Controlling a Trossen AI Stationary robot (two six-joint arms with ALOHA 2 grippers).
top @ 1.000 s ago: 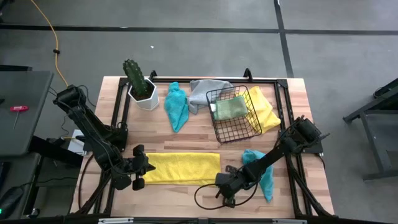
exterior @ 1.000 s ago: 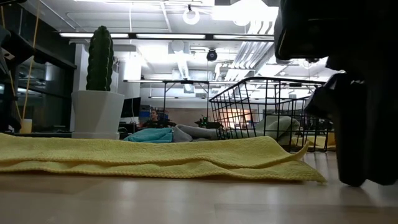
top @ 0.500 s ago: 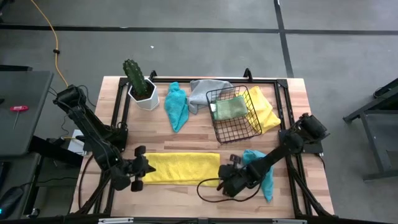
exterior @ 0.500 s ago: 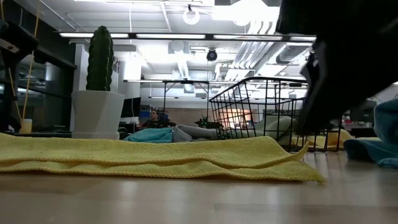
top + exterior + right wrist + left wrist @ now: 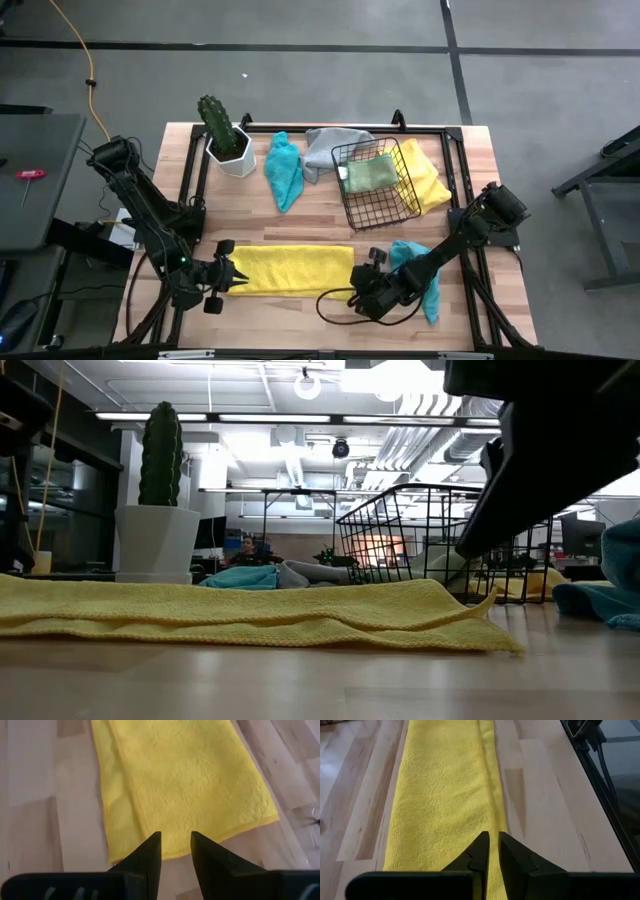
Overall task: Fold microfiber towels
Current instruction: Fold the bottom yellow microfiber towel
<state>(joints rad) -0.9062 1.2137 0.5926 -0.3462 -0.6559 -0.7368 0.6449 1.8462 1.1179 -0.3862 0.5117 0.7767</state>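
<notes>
A yellow microfiber towel (image 5: 290, 270), folded into a long two-layer strip, lies flat along the near middle of the table. It also shows in the low view (image 5: 250, 615). My left gripper (image 5: 228, 276) stands at its left end, fingers a narrow gap apart (image 5: 493, 851) over the cloth (image 5: 445, 795). My right gripper (image 5: 362, 288) hovers open (image 5: 176, 844) above the towel's right end (image 5: 190, 785), nothing between its fingers. A teal towel (image 5: 422, 278) lies crumpled under the right arm. My left gripper's fingertips (image 5: 481, 847) stand over the yellow towel's left end (image 5: 492, 827), near its near long edge, slanting down from the table's left. Whether they touch the cloth I cannot tell. The towel lies flat there.
At the far side are a potted cactus (image 5: 225, 140), a teal towel (image 5: 283, 168) and a grey towel (image 5: 325, 148). A black wire basket (image 5: 378, 205) there holds a light green towel (image 5: 372, 173). A second yellow towel (image 5: 428, 180) lies beside it. Bare wood shows near the front edge.
My right gripper has risen off the table at the yellow towel's right end and tipped, its wrist turning. My left gripper has rolled a little at the left end. The yellow towel has stayed flat where it was.
</notes>
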